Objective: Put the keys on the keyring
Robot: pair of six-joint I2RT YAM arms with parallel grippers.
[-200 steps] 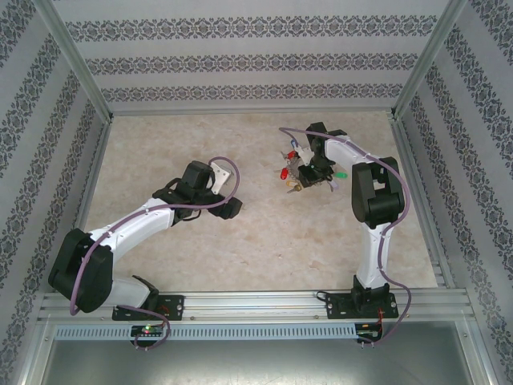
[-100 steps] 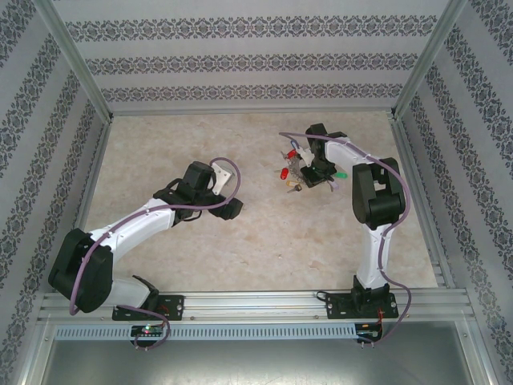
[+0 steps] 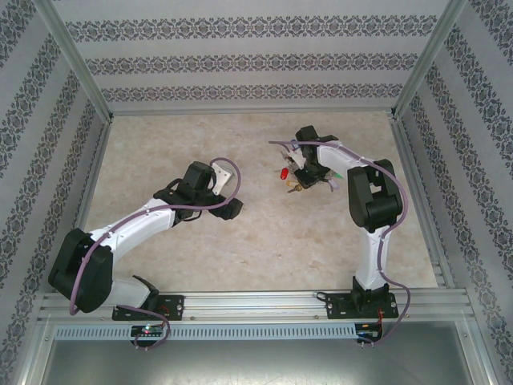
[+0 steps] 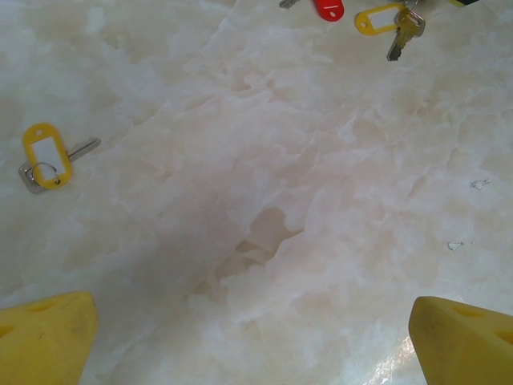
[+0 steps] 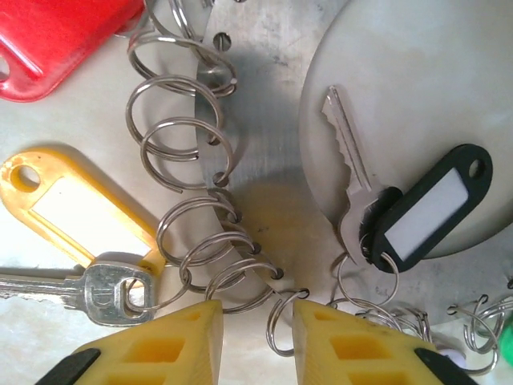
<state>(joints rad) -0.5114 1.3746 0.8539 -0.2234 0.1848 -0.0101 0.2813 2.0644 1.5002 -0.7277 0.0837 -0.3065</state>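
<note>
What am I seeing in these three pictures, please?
These are two robot arms bolted at the near edge of a marble-patterned table. The overhead picture looks down from behind them: the left gripper hangs above bare table, and the right gripper is down among some tagged keys. The other two pictures come from cameras on the wrists; the yellow wedges are each gripper's fingertips. The left wrist view shows jaws wide apart, holding nothing, with a loose yellow-tagged key lying ahead. The right wrist view is a close-up of the flat grey keyring, with small wire rings threaded along its rim. That gripper's jaws stand close together around one wire ring; whether they pinch it is unclear.
</note>
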